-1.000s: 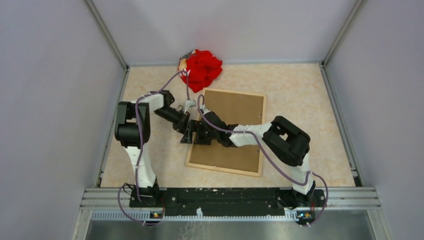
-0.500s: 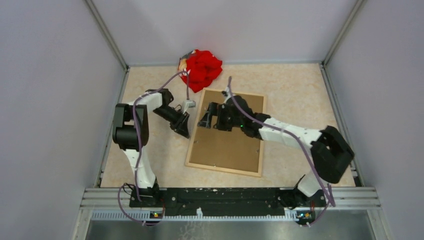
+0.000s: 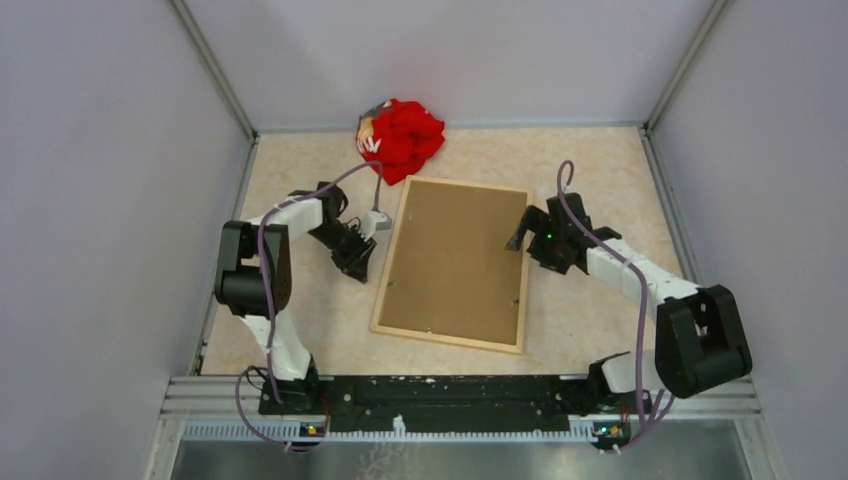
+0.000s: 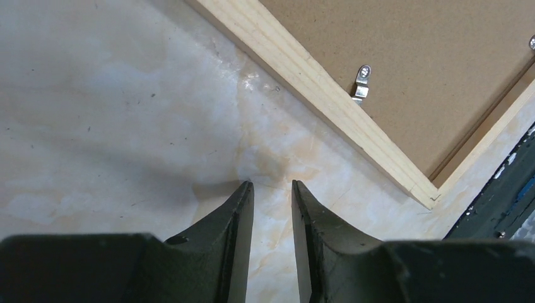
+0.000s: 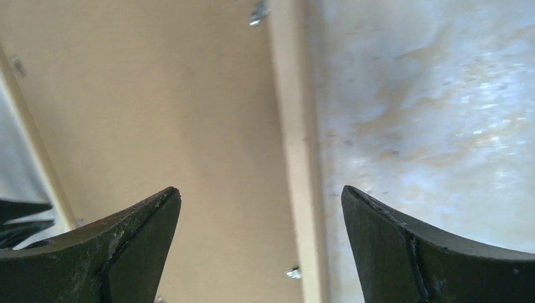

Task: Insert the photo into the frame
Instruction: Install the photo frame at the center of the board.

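Note:
The light-wood frame lies face down in the middle of the table with the brown backing board set in it. The photo is hidden. My left gripper is low over the bare table just left of the frame's left edge, empty, its jaws a narrow gap apart. The left wrist view shows the moulding and a metal clip. My right gripper is wide open and empty over the frame's right edge, straddling the moulding and the board.
A crumpled red cloth lies at the back edge, just behind the frame's far left corner. Grey walls close the table on the left, back and right. Small metal clips sit along the frame's inner edge.
My right arm has swung from the frame's left edge across the board to its right edge. My left gripper has drawn back a little to the left, off the frame.

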